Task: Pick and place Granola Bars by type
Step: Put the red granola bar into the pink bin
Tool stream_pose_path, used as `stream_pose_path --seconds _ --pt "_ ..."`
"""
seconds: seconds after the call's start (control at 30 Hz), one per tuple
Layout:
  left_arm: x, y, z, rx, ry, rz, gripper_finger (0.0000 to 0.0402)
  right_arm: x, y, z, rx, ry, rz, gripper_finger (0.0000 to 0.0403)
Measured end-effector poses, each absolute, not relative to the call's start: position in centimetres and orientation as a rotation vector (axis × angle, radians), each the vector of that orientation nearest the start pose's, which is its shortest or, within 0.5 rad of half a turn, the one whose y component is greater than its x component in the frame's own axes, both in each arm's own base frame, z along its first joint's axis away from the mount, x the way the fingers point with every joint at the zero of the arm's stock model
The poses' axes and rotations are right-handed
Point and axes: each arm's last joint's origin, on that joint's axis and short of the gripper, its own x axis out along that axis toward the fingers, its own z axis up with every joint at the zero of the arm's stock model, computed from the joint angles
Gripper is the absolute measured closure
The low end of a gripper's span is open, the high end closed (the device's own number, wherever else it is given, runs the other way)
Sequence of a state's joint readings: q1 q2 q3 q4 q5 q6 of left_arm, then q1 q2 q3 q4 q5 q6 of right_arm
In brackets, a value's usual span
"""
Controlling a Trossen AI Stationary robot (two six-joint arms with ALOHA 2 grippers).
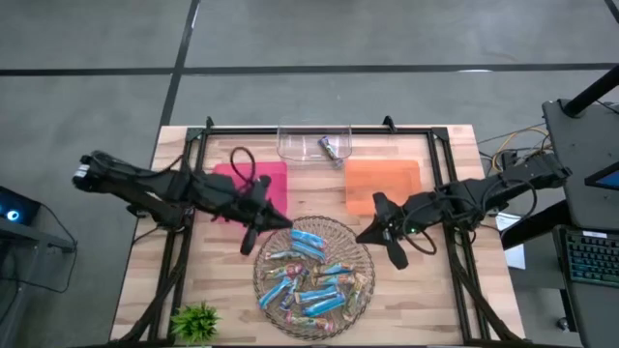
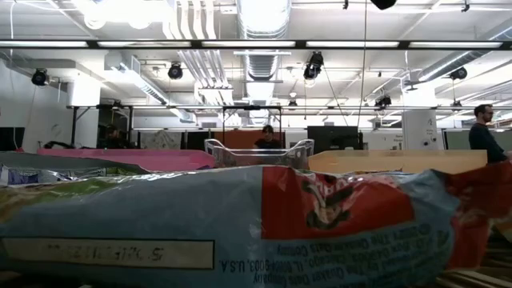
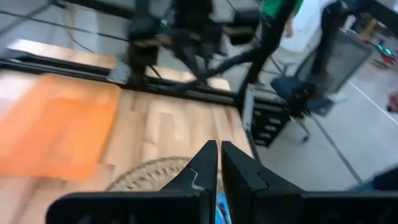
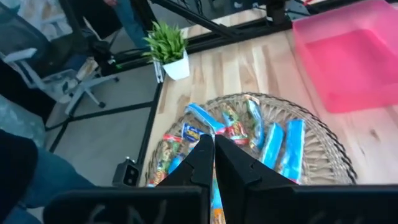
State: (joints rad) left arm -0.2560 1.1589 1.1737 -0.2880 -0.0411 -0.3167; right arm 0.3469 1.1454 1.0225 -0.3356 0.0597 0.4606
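both pincers pressed together, empty | left pincer (image 1: 253, 235) hovering upper left of Granola Bars (image 1: 311, 275); right pincer (image 1: 379, 235) upper right | left nearer; bars lying mixed

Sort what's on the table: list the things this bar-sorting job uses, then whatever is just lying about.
Job:
granola bars in the round glass bowl
pink tray
orange tray
clear bin
left gripper, shut
right gripper, shut

Lying about:
green plant

One round glass bowl (image 1: 360, 253) is seen, piled with roughly a dozen shiny wrapped granola bars (image 1: 308, 280), mostly blue. One pink tray (image 1: 276, 176), one orange tray (image 1: 382, 180), one clear plastic bin (image 1: 300, 145) and one small green plant (image 1: 196, 320) are counted.
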Motion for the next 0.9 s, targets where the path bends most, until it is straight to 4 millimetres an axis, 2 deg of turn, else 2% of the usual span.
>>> stream_pose_path --seconds 0.2,0.47,0.7,0.9 --pt "25.1 -8.7 38.1 -0.305 0.341 -0.233 0.0397 23.2 8.2 32.6 0.344 0.559 0.158 0.0394" --pt "25.1 -10.0 40.5 -0.308 0.342 -0.281 0.0397 23.1 8.2 32.6 0.344 0.563 0.157 0.0394" --pt "25.5 -10.3 41.4 -0.261 0.593 -0.219 0.0397 22.8 8.1 32.6 0.341 0.575 0.153 0.0394" --pt "26.7 -11.3 40.5 -0.261 0.771 -0.215 0.0397 22.8 8.1 32.6 0.342 0.574 0.153 0.0394"
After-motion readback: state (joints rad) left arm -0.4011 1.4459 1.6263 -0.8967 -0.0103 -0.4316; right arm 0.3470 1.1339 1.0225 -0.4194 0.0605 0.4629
